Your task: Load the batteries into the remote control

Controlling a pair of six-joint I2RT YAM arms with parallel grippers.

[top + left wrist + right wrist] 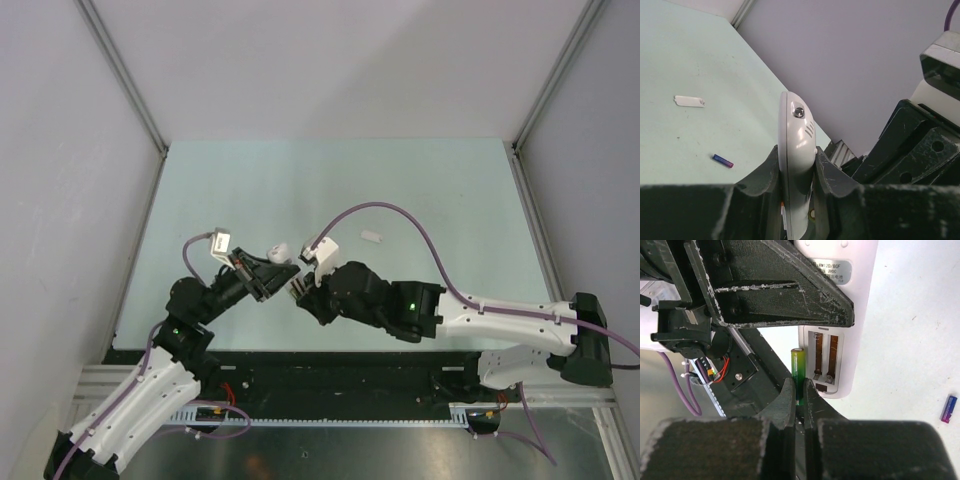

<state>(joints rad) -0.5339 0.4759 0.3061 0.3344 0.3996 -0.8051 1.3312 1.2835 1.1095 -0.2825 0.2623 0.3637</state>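
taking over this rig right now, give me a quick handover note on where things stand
Left gripper: shut on the remote, held above the table.
Right gripper: shut on the green battery, just beside the open compartment; both slots are empty.
Purple battery: loose on the table. White cover: also on the table, farther off.
Done: cover off, remote held, green battery in hand.
Left: seat the green battery, then fetch and seat the purple one.

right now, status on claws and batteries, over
Left claw shut on remote control, compartment open, empty. Right claw shut on green battery, beside the compartment. Purple battery on table. Nothing blocking the compartment.
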